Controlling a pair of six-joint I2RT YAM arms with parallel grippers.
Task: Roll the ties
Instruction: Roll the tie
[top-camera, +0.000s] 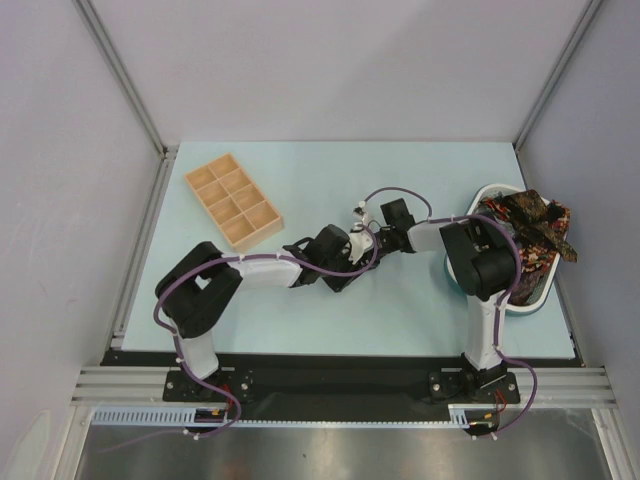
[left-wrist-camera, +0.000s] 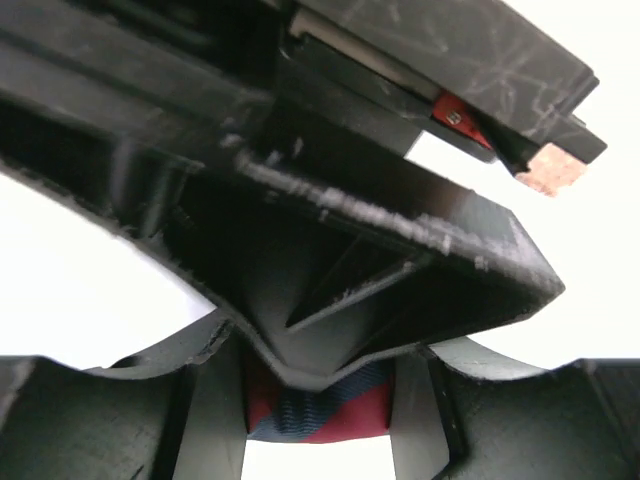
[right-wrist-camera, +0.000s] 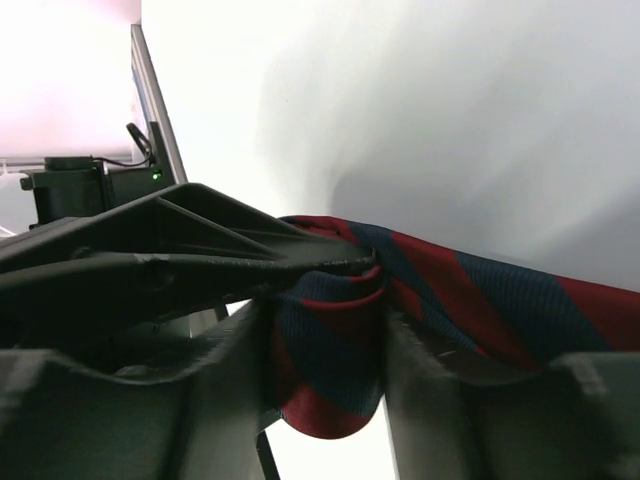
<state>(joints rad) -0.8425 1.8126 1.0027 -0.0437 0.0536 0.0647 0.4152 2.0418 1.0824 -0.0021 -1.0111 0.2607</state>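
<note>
A dark navy tie with red diagonal stripes (right-wrist-camera: 440, 290) is between both grippers above the middle of the table. In the right wrist view its end is curled into a small roll between my right gripper's (right-wrist-camera: 335, 400) fingers, and the rest trails off to the right. My left gripper (left-wrist-camera: 318, 425) is closing on a strip of the same tie (left-wrist-camera: 330, 408). In the top view the left gripper (top-camera: 358, 240) and right gripper (top-camera: 374, 229) meet tip to tip and hide the tie. Several more ties (top-camera: 530, 225) lie heaped at the right.
The heaped ties lie in a white basin (top-camera: 520, 305) at the table's right edge, behind the right arm's elbow. A wooden compartment tray (top-camera: 233, 200) stands at the back left. Grey walls and metal rails close in the table.
</note>
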